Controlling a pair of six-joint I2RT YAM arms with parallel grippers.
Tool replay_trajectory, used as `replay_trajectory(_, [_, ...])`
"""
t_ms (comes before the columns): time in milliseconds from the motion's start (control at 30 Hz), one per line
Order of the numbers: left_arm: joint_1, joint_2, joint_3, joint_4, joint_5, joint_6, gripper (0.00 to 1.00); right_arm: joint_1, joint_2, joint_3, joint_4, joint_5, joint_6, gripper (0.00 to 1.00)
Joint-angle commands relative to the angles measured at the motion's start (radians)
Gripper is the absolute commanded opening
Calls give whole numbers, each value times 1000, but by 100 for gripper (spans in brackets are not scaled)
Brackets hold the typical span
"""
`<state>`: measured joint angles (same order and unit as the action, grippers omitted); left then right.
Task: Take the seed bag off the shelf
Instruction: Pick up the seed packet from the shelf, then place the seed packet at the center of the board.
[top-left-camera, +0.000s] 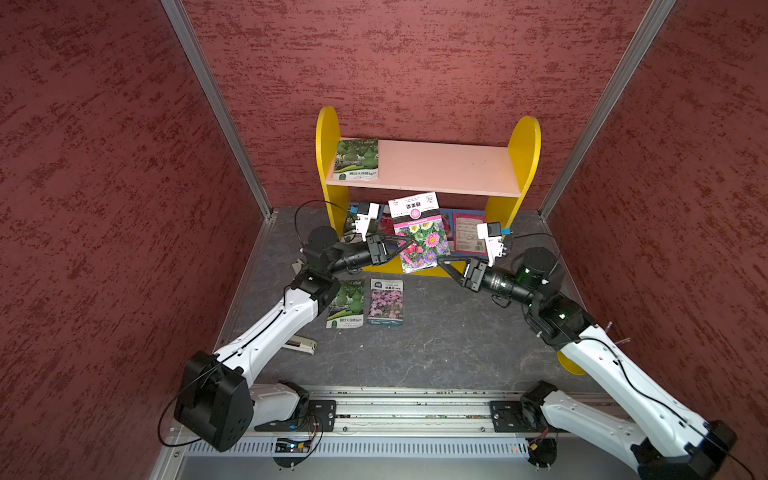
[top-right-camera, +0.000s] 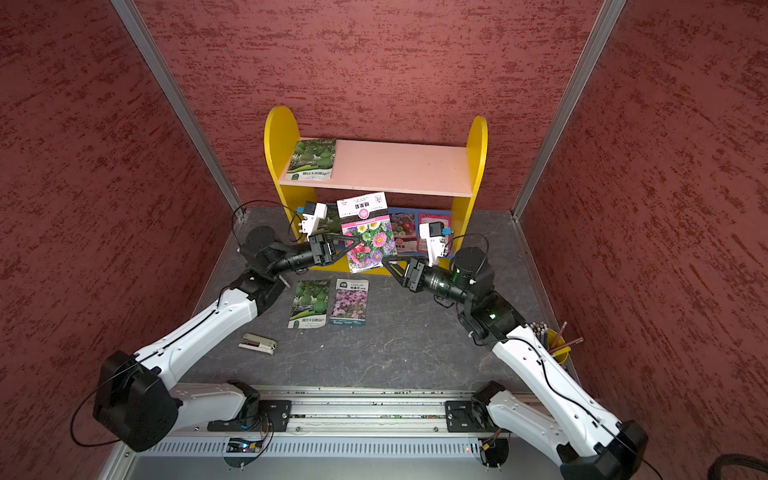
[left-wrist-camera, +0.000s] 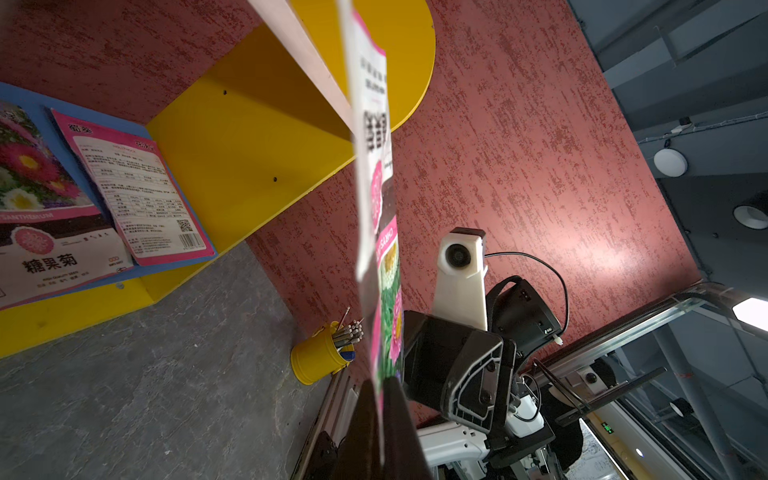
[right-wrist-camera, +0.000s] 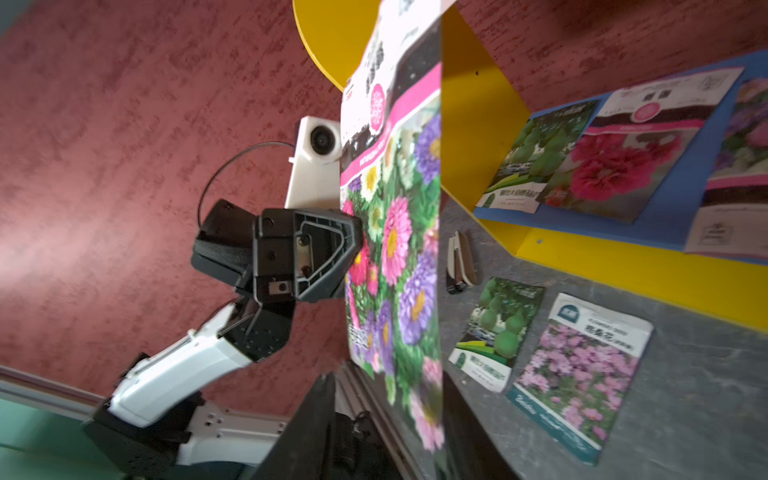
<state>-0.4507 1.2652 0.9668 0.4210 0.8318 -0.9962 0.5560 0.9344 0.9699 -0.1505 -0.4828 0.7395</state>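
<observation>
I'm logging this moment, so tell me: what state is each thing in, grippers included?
aster bag: held in the air before the shelf.
left gripper: shut on the aster bag.
right gripper: open, jaws either side of the bag's corner.
shelf: upright.
upper gourd bag: flat on the pink board.
table gourd bag: flat.
pink-flower bag: flat.
stapler: closed.
pencil cup: upright, holding pencils.

top view | pencil cup (top-left-camera: 570, 367) mostly behind right arm | stapler (top-left-camera: 303, 344) half hidden
</observation>
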Motion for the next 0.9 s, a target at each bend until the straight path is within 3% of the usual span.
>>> replay_trajectory(0, [-19,-45,17,-162,16,92,0,7,-41,73,-215,63,-124,66])
replay_trajectory(67, [-36,-61,16,-246,10,135,0,7,-59,100,-329,86,-179,81])
replay_trajectory(200, [-86,-70,5,-368,-30,196,0,7,-81,165,-538,117,-281,98])
replay_trajectory(533, [-208,34,-91,-362,-186,203,0,7,-131,279,-883,64,-480,98])
replay_trajectory(700, [-231,150,-138,-255,-223,172,0,7,-155,268,-912,47,-497,99])
replay_trajectory(867, [-236,272,-117,-266,-257,185,0,7,-165,237,-905,57,-493,98])
